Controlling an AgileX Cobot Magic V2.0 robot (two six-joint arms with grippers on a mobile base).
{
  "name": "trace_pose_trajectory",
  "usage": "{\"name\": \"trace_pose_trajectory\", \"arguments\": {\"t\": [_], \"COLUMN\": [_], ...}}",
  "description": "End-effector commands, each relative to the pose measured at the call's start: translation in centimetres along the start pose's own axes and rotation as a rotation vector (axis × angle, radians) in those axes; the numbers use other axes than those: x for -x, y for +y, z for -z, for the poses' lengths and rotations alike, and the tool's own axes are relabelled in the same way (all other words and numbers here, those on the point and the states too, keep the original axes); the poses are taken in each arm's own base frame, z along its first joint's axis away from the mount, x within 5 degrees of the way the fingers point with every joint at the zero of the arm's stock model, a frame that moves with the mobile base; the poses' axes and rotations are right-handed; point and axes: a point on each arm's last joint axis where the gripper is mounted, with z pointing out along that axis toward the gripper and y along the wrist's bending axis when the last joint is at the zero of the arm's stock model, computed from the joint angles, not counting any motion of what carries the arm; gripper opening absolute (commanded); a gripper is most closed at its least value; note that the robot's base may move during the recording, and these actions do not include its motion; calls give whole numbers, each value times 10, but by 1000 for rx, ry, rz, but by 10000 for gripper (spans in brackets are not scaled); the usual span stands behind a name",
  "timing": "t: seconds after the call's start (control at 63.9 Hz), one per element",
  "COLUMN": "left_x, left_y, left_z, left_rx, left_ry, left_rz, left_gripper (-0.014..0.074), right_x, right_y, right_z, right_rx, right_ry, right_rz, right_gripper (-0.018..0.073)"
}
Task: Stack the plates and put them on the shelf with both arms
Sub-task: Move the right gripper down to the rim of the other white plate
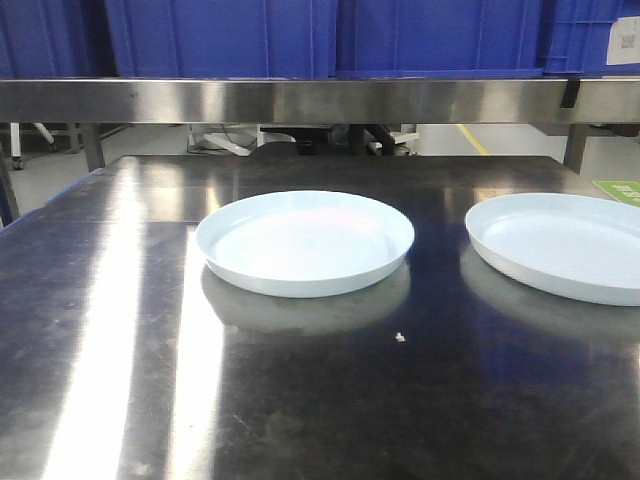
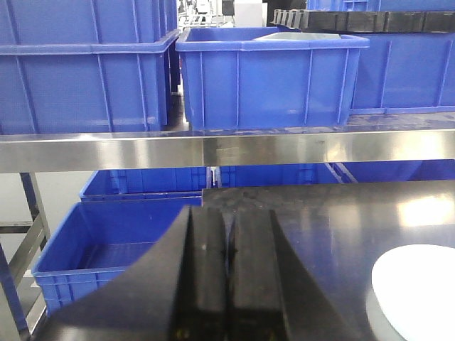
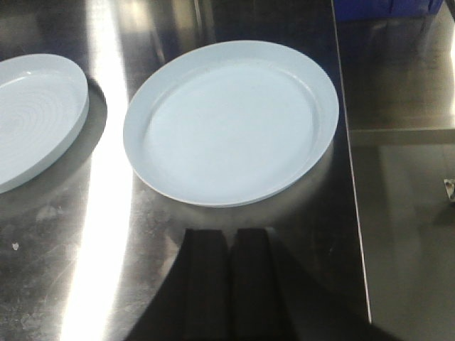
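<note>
Two white plates lie apart on the dark steel tabletop: one in the middle (image 1: 305,243) and one at the right (image 1: 565,245), cut by the frame edge. The shelf bar (image 1: 320,100) runs across behind them. Neither gripper shows in the front view. In the left wrist view my left gripper (image 2: 229,213) is shut and holds nothing, and a plate (image 2: 419,295) lies off to its right. The shelf bar (image 2: 227,149) stretches ahead. My right gripper (image 3: 229,234) is shut and holds nothing, just short of the near rim of a plate (image 3: 231,121). The other plate (image 3: 35,117) lies at the left.
Large blue bins (image 2: 266,74) stand on the shelf, and more blue bins (image 2: 106,249) sit low at the table's left. The tabletop's right edge (image 3: 350,156) runs close beside the right plate. A small white crumb (image 1: 400,337) lies in front of the plates.
</note>
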Motion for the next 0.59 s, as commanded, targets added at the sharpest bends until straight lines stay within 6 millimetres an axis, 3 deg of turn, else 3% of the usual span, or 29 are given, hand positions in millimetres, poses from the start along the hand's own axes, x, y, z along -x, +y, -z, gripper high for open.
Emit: {"name": "trace_pose_trajectory", "arguments": {"t": [0.0,0.235,0.579], "left_x": [17,17,17], "left_y": [2,2,2], "left_z": [1,1,1], "left_rx": [14,14,14], "left_ry": [-107,-107,-107], "left_rz": [7,7,7], "left_gripper": [80,80,80], "right_x": [23,48,92], "right_y": [3,8,6], "right_z": [-2,-17,-69], "right_rx": [-6,-6,-57], "right_ry": [-47,112,277], "right_rz": [16,14,42], "right_gripper": [49,49,49]}}
